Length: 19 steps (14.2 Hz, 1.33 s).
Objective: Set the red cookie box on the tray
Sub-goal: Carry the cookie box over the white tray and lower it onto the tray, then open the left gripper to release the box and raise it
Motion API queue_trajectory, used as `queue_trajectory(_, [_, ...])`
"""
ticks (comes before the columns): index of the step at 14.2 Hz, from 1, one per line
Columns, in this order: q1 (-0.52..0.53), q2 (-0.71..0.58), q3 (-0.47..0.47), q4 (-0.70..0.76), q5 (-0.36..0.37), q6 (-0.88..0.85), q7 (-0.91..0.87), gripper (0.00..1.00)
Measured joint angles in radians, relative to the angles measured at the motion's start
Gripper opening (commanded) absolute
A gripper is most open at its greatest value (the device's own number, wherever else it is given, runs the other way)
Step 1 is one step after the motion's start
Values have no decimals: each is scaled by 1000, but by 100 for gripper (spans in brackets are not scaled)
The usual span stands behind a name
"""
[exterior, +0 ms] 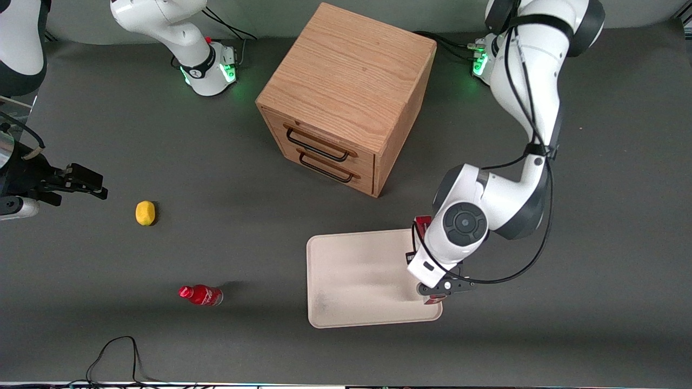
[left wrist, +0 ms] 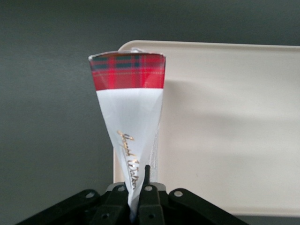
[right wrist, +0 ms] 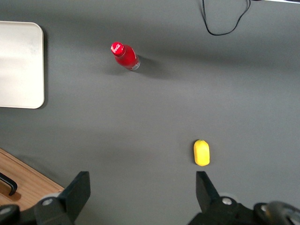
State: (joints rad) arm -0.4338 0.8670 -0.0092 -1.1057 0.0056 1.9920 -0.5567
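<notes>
So my pincer [left wrist: 139, 199] is clamped on the red cookie box [left wrist: 129, 101], holding it above the tray [exterior: 357, 281] at the edge toward the working arm's end of the desk [exterior: 216, 243]. It's a slim carton, probably light but easy to crush, so I'd say gripping the sides around the middle is the right call. The long axis runs straight away from the wrist, along the tray's short side.

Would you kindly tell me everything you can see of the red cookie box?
The red cookie box is a slim cardboard-looking carton, white with gold script and a red tartan end. The gripper is shut around its middle, holding it along the edge of the cream tray nearest the working arm. The arm hides most of it from the front.
</notes>
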Motion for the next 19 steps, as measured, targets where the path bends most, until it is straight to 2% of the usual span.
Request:
queue_trajectory(4, [9, 64, 0, -1, 0, 78, 0, 0])
queue_trajectory(5, [9, 75, 0, -2, 0, 90, 0, 4])
queue_trajectory(6, [9, 81, -1, -2, 0, 96, 0, 76])
queue_trajectory(7, [9, 84, -1, -2, 0, 99, 0, 100])
queue_trajectory(14, [9, 67, -1, 5, 0, 93, 0, 100])
queue_trajectory(19, [14, -76, -1, 17, -1, -97, 0, 100])
